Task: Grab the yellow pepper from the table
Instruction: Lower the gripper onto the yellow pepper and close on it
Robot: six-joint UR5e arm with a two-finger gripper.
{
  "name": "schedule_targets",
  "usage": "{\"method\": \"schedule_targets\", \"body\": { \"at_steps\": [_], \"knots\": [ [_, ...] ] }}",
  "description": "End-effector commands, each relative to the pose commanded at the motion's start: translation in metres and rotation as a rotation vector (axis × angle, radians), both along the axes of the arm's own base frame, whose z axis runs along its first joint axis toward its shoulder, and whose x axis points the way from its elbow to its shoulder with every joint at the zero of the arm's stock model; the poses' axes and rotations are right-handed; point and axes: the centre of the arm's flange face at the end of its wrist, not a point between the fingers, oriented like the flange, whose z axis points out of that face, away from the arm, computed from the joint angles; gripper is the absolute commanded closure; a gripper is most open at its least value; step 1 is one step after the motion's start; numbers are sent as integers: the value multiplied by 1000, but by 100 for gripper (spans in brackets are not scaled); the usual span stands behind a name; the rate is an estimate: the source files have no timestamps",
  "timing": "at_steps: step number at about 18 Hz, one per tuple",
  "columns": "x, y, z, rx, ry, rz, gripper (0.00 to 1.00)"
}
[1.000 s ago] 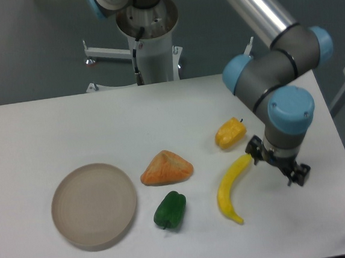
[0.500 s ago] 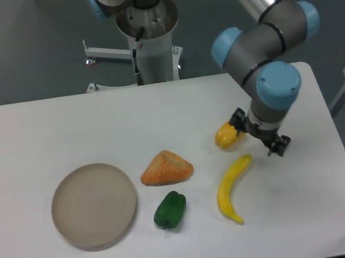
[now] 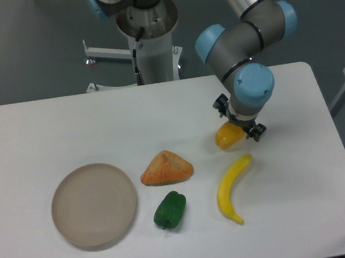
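Observation:
The yellow pepper [image 3: 226,137] lies on the white table [image 3: 51,124], right of centre, small and glossy yellow-orange. Its upper right part is hidden under my gripper [image 3: 239,122]. The gripper hangs directly over the pepper with its dark fingers pointing down at either side of it. The jaws are open, but the wrist partly covers them, so I cannot tell whether they touch the pepper.
A long yellow banana [image 3: 232,187] lies just below the pepper. An orange wedge-shaped lump [image 3: 166,168] and a green pepper [image 3: 170,210] sit at the centre. A round beige plate [image 3: 94,205] is at the left. The arm's base column [image 3: 149,40] stands behind the table.
The arm has swung left and toward the back, from the banana's upper end to above the yellow pepper. No object on the table has moved.

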Motion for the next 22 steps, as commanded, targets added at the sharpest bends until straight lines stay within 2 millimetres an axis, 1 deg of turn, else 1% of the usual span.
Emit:
{"method": "schedule_targets", "body": {
  "at_steps": [4, 7, 9, 13, 14, 17, 19, 20, 22],
  "knots": [
    [2, 0, -2, 9, 6, -12, 0],
    [5, -4, -9, -2, -5, -12, 0],
    [6, -3, -9, 11, 8, -15, 0],
    [6, -3, -15, 23, 17, -27, 0],
    [7, -4, -16, 24, 17, -28, 2],
    [5, -4, -13, 29, 17, -37, 38],
    [5, -4, -12, 29, 15, -44, 58],
    [4, -5, -11, 30, 16, -41, 62],
    [4, -5, -10, 30, 16, -43, 64]
  ]
}}
